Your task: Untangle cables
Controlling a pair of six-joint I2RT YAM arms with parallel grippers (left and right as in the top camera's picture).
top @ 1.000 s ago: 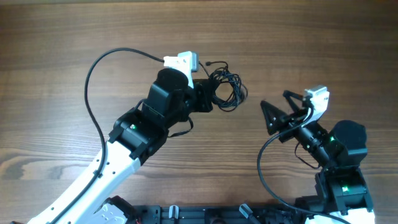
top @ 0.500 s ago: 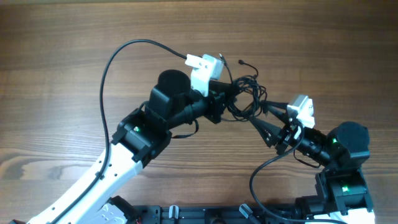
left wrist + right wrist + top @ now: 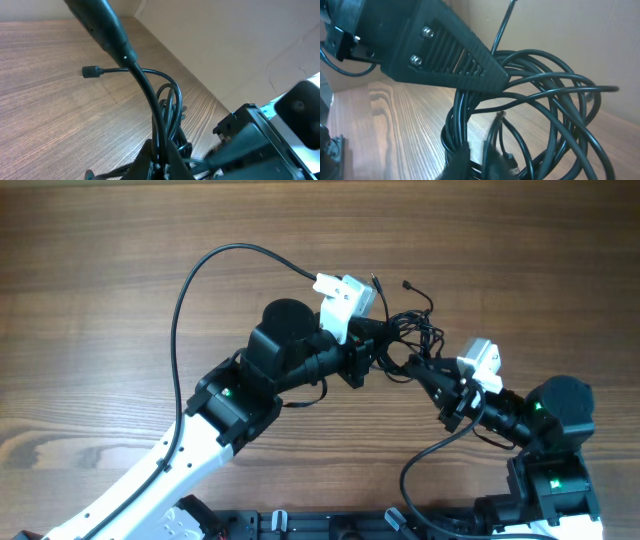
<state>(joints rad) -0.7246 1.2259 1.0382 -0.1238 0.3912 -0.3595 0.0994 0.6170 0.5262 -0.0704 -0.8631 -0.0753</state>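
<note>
The cables [image 3: 415, 335] are a small knot of thin black cords, held high above the wooden table [image 3: 120, 240] right of centre. My left gripper [image 3: 383, 350] is shut on the bundle's left side. In the left wrist view its fingers [image 3: 150, 161] pinch several strands of the cables [image 3: 167, 100], and one plug end [image 3: 90, 71] sticks out to the left. My right gripper [image 3: 418, 365] meets the bundle from the right. In the right wrist view it [image 3: 476, 157] is shut on strands at the bottom of the loops [image 3: 555, 100].
A thick black camera cable [image 3: 200, 290] arcs over the table from the left arm's white camera mount [image 3: 345, 295]. The left gripper's ribbed finger [image 3: 450, 45] crosses the top of the right wrist view. A black rail [image 3: 330, 525] runs along the front edge.
The left arm has carried the bundle to the right. The right gripper has moved left to the bundle and gone from open to shut on its strands.
</note>
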